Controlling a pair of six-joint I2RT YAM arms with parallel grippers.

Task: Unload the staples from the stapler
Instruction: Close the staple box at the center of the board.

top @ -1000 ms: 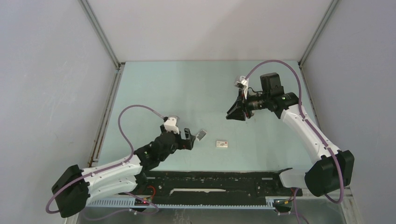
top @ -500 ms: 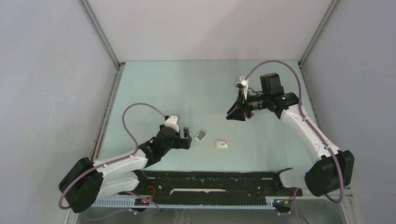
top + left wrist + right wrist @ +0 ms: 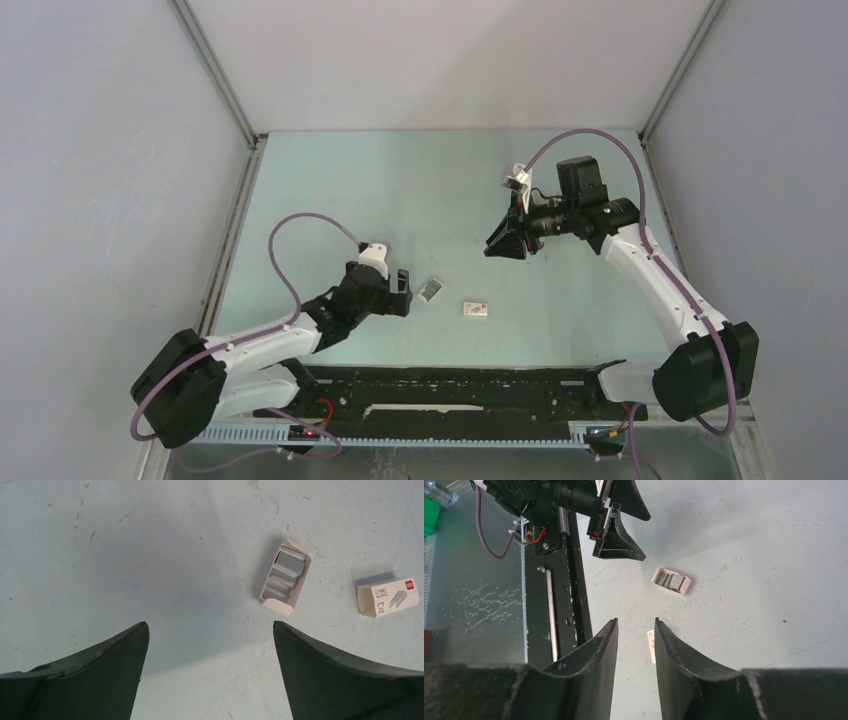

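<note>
Descent by wide-open left gripper near staples; right gripper half-open, empty, unmoved.

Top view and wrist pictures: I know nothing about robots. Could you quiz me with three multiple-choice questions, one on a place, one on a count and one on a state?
1. In the top view, where is the open tray of staples relative to the closed white box?
A on top of it; B left of it, apart; C right of it, touching.
2. How many small cardboard containers lie on the table?
A one; B two; C four.
3. The left gripper is:
A wide open and empty; B shut on the tray; C shut on the box.

Answers:
1 B, bare table shows between them.
2 B, only the tray and the box are there.
3 A, its fingers stand wide apart with nothing between.
</note>
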